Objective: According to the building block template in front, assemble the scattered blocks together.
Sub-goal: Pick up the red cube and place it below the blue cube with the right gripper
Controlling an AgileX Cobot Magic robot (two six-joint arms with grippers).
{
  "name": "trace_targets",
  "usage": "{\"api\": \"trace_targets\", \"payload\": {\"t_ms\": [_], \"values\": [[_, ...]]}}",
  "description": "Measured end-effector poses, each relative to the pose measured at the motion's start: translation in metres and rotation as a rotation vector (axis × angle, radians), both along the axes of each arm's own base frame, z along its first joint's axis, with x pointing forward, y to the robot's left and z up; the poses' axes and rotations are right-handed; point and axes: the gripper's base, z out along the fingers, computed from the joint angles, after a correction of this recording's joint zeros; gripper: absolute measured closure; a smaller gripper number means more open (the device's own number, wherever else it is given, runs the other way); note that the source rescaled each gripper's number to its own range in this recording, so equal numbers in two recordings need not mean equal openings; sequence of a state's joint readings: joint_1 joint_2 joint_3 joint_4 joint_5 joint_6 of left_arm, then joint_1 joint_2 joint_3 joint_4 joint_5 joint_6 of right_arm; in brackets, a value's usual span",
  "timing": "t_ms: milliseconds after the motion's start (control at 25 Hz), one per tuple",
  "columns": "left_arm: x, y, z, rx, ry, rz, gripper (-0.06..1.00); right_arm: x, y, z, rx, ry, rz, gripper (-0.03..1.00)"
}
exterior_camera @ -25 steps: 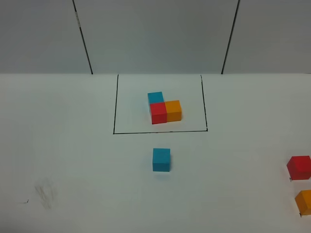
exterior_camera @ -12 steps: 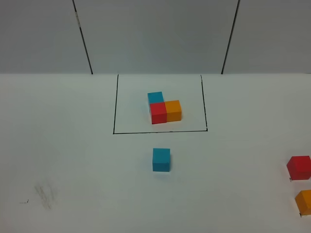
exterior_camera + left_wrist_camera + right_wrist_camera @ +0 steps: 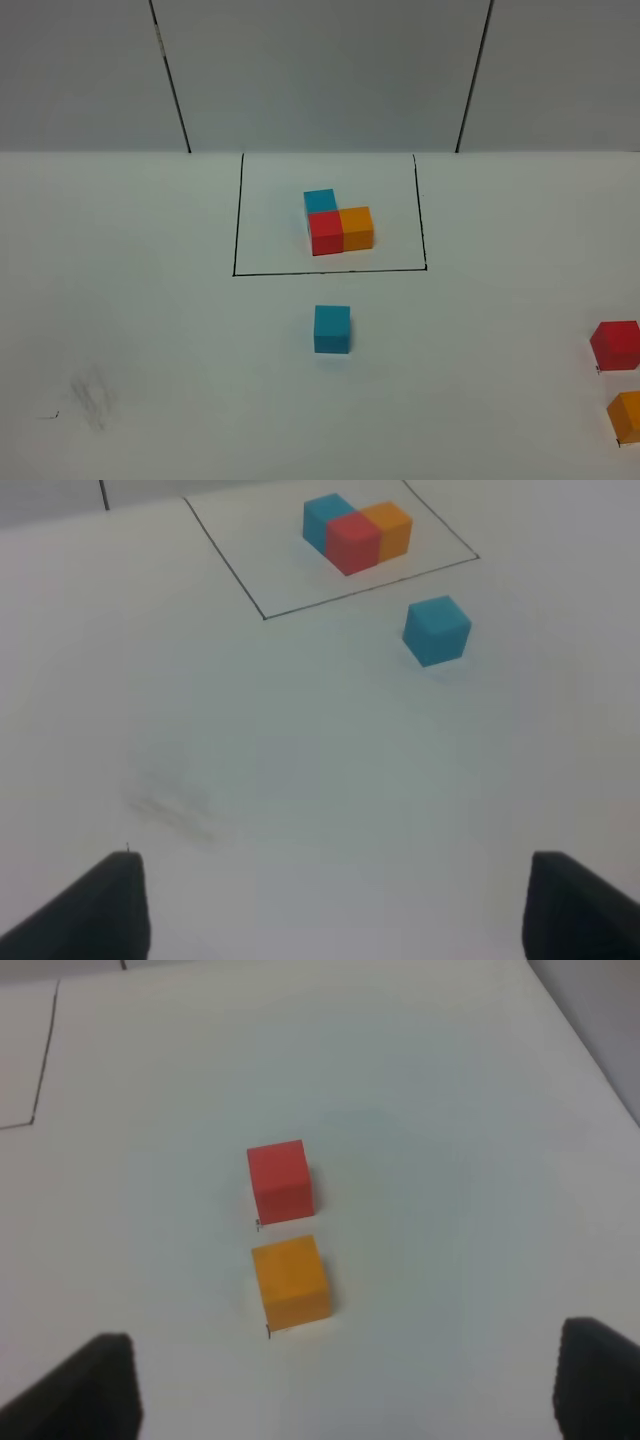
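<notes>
High camera overlooks the table (image 3: 150, 330); nearer, left wrist shares the template (image 3: 338, 222), right wrist the red block (image 3: 614, 345).

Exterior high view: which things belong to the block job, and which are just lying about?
Job: building block template; loose blue cube; loose red cube; loose orange cube.
Not the job: grey smudge; small black mark. Both are surface marks, not objects.

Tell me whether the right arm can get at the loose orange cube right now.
Probably yes. The right gripper is open, and nothing lies between it and the orange cube. The red cube sits close beyond with a narrow gap, so a finger on that side would be tight.
</notes>
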State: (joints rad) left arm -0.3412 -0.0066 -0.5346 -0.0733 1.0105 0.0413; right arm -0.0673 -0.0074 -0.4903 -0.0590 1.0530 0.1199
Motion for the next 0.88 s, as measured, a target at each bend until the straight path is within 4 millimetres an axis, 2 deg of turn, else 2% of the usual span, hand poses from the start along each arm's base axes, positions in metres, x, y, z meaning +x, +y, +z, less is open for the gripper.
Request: {"api": "trace_targets", "payload": {"t_ms": [280, 520, 880], "values": [[0.0, -0.001, -0.013, 0.027, 0.092, -0.005, 0.15, 0.0, 0.0, 0.0, 0.0, 0.0, 0.0, 0.1], [0.0, -0.002, -0.013, 0.019, 0.094, -0.006, 0.15, 0.0, 0.0, 0.0, 0.0, 0.0, 0.0, 0.1], [0.001, -0.006, -0.013, 0.004, 0.097, 0.298, 0.15, 0.0, 0.0, 0.0, 0.0, 0.0, 0.0, 0.1]]}}
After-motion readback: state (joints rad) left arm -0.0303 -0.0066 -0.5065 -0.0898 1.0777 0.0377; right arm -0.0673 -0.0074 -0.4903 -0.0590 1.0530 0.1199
